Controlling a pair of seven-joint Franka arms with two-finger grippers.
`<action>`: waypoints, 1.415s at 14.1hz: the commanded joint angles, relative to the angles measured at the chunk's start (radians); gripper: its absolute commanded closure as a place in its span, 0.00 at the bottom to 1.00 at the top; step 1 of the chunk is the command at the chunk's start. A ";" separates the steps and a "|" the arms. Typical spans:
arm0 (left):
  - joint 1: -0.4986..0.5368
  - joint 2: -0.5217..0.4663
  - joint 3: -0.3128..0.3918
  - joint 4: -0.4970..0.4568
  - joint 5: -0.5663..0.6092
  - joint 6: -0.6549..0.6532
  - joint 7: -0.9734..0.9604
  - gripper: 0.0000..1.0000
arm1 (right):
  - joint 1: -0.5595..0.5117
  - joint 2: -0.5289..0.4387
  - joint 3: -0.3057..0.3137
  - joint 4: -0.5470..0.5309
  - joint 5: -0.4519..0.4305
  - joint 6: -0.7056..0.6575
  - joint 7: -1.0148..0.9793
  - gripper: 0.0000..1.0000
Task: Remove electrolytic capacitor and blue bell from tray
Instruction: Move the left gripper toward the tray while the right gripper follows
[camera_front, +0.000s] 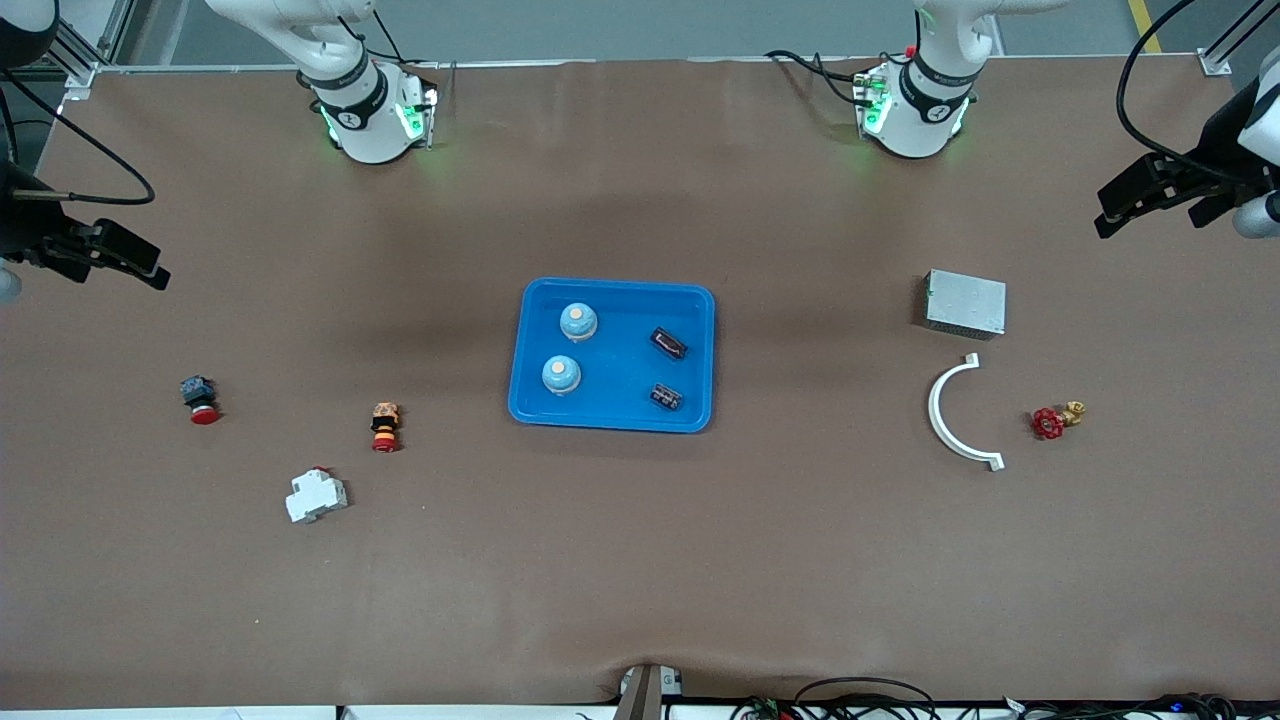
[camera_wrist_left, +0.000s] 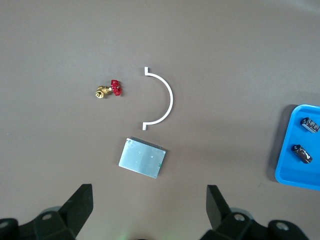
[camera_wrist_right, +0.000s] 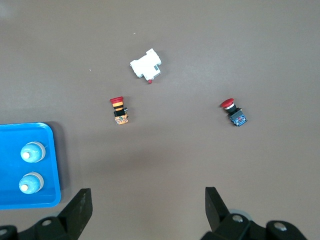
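Observation:
A blue tray sits mid-table. In it stand two pale-blue domed bells on the side toward the right arm's end, and two dark capacitors lie on the side toward the left arm's end. The right wrist view shows the bells, and the left wrist view shows the capacitors. My left gripper hangs open over bare table at the left arm's end. My right gripper hangs open over bare table at the right arm's end. Neither holds anything.
Toward the left arm's end lie a grey metal box, a white curved bracket and a red-handled brass valve. Toward the right arm's end lie a red pushbutton, an orange-and-red button and a white breaker.

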 joint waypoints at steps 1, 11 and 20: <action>0.002 0.001 0.000 0.025 -0.003 -0.025 0.012 0.00 | -0.008 0.009 0.009 0.025 -0.008 -0.017 -0.005 0.00; -0.044 0.162 -0.046 0.114 -0.026 -0.025 -0.011 0.00 | 0.009 0.009 0.012 0.025 0.001 -0.039 0.012 0.00; -0.226 0.362 -0.071 0.116 -0.028 0.139 -0.423 0.00 | 0.117 0.011 0.012 0.005 0.067 -0.048 0.187 0.00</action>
